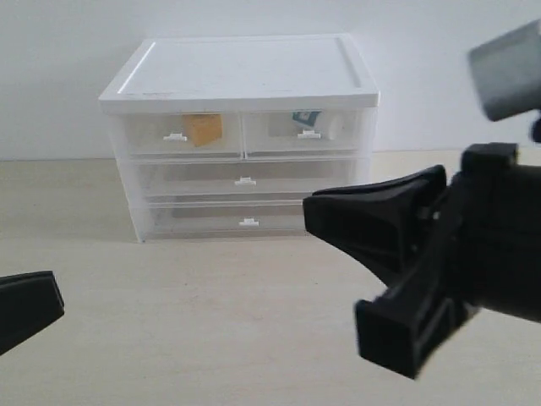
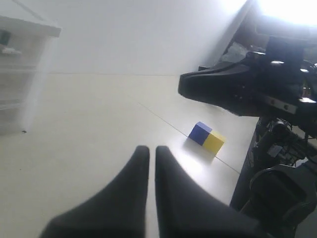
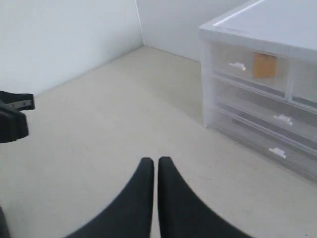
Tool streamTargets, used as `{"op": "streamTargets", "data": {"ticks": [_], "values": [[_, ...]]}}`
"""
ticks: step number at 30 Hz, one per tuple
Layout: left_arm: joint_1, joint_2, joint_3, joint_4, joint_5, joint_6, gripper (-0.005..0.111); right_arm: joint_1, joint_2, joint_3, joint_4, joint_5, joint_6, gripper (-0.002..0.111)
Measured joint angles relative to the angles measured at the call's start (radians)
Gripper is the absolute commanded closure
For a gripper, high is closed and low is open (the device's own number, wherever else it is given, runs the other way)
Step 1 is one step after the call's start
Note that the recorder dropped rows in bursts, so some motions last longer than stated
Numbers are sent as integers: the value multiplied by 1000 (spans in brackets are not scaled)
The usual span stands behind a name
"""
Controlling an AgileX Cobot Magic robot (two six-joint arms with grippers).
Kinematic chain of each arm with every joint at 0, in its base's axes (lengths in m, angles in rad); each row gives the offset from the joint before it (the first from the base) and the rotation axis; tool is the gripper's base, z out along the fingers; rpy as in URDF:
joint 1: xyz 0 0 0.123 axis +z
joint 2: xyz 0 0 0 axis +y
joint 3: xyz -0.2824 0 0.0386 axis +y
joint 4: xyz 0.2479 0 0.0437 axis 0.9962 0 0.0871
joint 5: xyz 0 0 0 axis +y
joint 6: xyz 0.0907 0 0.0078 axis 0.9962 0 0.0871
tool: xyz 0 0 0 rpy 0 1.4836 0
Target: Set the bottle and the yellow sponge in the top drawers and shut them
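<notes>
We see both task items inside the top drawers (image 1: 241, 135) of a small white drawer unit (image 1: 245, 72), well apart from either hand. The two drawers are half-width and side by side, with cloudy translucent fronts and a small white tab handle each. Both fronts look flush with the frame.

The yellow sponge (image 1: 203, 129) shows through the front of the drawer that lies on the left gripper's side. It reads as a yellow-orange patch just beside that drawer's tab. Its wedge shape is softened by the plastic, so we cannot make out its edges exactly.

The bottle (image 1: 309, 121) is in the drawer on the right gripper's side. We can pick out a teal-and-white label band and a pale white end beside it, above and around that drawer's tab. How it lies we cannot tell.

The right gripper (image 3: 156, 162) has its two black fingers pressed together with nothing between them. It is above the bare pale table (image 1: 211, 338), and the unit stands well ahead of its tips and off to one side.

The left gripper (image 2: 152, 151) is likewise drawn together and empty, well above the table. The unit is far off to one side of it, at the edge of its wrist view. A small blue-and-yellow block (image 2: 206, 138) lies on the table beyond its tips, near the right arm.

Below the top drawers sit two full-width drawers (image 1: 245, 199), both pushed in.
</notes>
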Motion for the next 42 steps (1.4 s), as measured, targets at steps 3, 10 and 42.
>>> {"op": "streamTargets", "data": {"ticks": [3,10,42], "values": [[0,-19,0,4,4,0,103,0,-95,30,0,-70,2,108],[0,-19,0,5,4,0,103,0,-141,32,0,-79,2,108],[-219,-635,122,-26,-967,232,103,2,-141,34,0,-78,6,108]]}}
